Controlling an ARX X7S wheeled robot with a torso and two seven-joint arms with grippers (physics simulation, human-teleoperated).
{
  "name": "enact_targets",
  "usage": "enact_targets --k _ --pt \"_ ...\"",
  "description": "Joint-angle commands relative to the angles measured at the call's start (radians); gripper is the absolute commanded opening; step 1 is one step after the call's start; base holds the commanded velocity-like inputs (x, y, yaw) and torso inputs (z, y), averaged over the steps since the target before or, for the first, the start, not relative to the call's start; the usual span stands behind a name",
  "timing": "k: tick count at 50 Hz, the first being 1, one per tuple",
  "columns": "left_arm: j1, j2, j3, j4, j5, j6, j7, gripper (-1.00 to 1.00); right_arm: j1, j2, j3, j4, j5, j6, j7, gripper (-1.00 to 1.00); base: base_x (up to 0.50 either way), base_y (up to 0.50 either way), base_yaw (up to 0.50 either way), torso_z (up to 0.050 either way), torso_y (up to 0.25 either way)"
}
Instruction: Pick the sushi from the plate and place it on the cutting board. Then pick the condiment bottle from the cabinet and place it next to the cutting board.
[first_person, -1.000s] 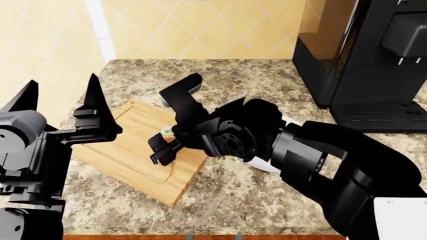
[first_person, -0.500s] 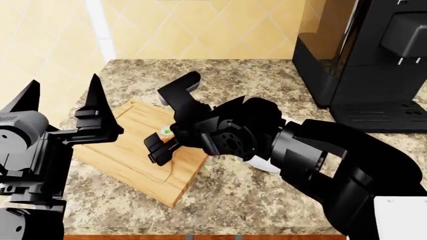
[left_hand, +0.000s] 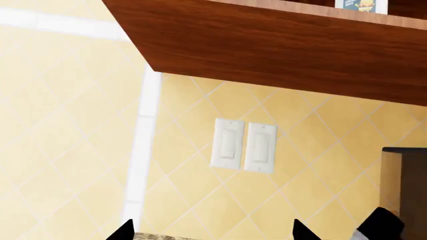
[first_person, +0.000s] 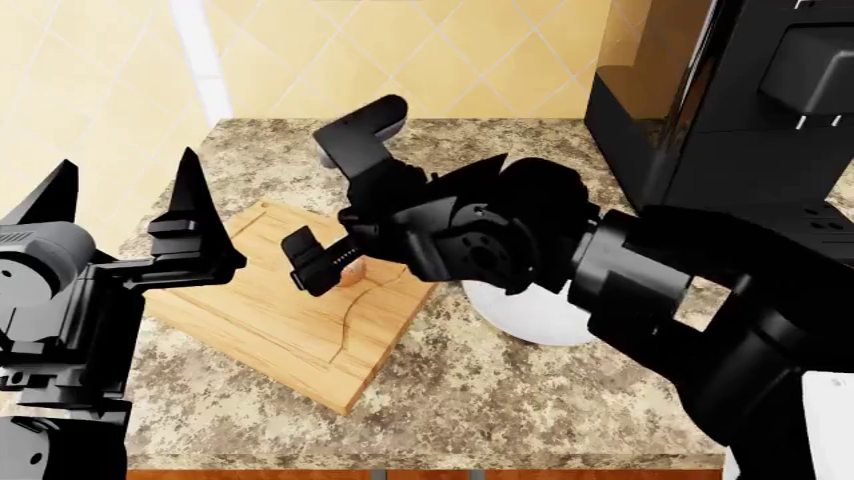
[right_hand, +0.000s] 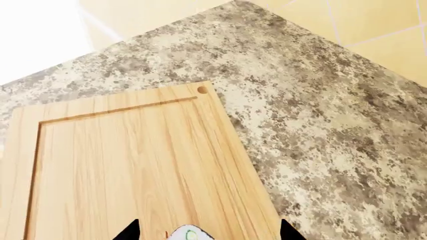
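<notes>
R gripper (first_person: 336, 232) stood wide open above sushi (first_person: 352, 276), which sat on cutting board (first_person: 287, 305). L gripper (first_person: 127, 205) open, empty. Plate (first_person: 541, 312) beside board.

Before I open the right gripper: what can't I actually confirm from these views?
- Sushi: head view, mostly behind the right gripper; right wrist view cuts it at the frame edge. Contact with the cutting board unclear.
- Plate: partly under the right arm.
- Condiment bottle: only its lower part visible, at the top edge of the left wrist view.
</notes>
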Motion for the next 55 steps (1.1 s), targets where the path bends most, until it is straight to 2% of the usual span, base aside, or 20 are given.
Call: enact_targets --k 1,5,8,14,18,24,30,32,36,39,40,44,48,51,55 --pt "-0.002 -0.003 0.010 -0.001 0.004 -0.001 -0.006 1.00 0.100 0.159 0.071 -0.251 0.051 0.005 0.171 1.00 0.00 0.00 0.00 0.000 0.000" --pt "-0.040 -0.008 0.024 0.004 -0.007 -0.048 -0.037 1.00 0.141 0.254 0.121 -0.391 0.082 -0.006 0.269 1.00 0.00 0.00 0.00 0.000 0.000" --pt "-0.116 -0.010 0.023 0.014 -0.056 -0.120 -0.082 1.00 0.160 0.314 0.159 -0.481 0.100 -0.024 0.336 1.00 0.00 0.00 0.00 0.000 0.000" --pt "-0.400 -0.002 -0.021 0.010 -0.285 -0.335 -0.246 1.00 0.180 0.429 0.230 -0.685 0.122 -0.077 0.496 1.00 0.00 0.00 0.00 0.000 0.000" --pt "-0.682 0.039 0.003 -0.130 -0.389 -0.472 -0.377 1.00 0.174 0.517 0.277 -0.859 0.128 -0.125 0.622 1.00 0.00 0.00 0.00 0.000 0.000" --pt "-0.897 0.105 0.086 -0.407 -0.306 -0.465 -0.374 1.00 0.170 0.645 0.336 -1.078 0.123 -0.180 0.786 1.00 0.00 0.00 0.00 0.000 0.000" --pt "-1.017 0.157 0.185 -0.793 -0.116 -0.314 -0.297 1.00 0.146 0.735 0.372 -1.250 0.116 -0.225 0.888 1.00 0.00 0.00 0.00 0.000 0.000" --pt "-1.060 0.183 0.191 -1.001 -0.073 -0.238 -0.244 1.00 0.139 0.752 0.380 -1.293 0.114 -0.237 0.914 1.00 0.00 0.00 0.00 0.000 0.000" --pt "-1.192 0.236 0.195 -1.536 0.018 -0.022 -0.108 1.00 0.117 0.779 0.387 -1.347 0.100 -0.256 0.942 1.00 0.00 0.00 0.00 0.000 0.000" --pt "-1.373 0.287 0.217 -1.986 0.100 0.248 0.038 1.00 0.081 0.795 0.384 -1.361 0.069 -0.272 0.937 1.00 0.00 0.00 0.00 0.000 0.000" --pt "-1.363 0.289 0.187 -2.085 0.108 0.253 0.038 1.00 0.067 0.801 0.383 -1.365 0.057 -0.278 0.933 1.00 0.00 0.00 0.00 0.000 0.000" --pt "-1.310 0.299 0.045 -2.086 0.229 0.320 0.069 1.00 0.032 0.823 0.382 -1.377 0.023 -0.296 0.923 1.00 0.00 0.00 0.00 0.000 0.000" --pt "-1.264 0.296 -0.136 -2.086 0.351 0.333 0.248 1.00 0.056 0.826 0.395 -1.405 0.021 -0.291 0.947 1.00 0.00 0.00 0.00 0.000 0.000" --pt "-1.220 0.293 -0.275 -2.086 0.429 0.316 0.323 1.00 0.095 0.826 0.418 -1.437 0.024 -0.289 0.985 1.00 0.00 0.00 0.00 0.000 0.000" --pt "-1.175 0.311 -0.377 -2.086 0.525 0.331 0.421 1.00 0.139 0.837 0.450 -1.451 0.024 -0.292 1.020 1.00 0.00 0.00 0.00 0.000 0.000"
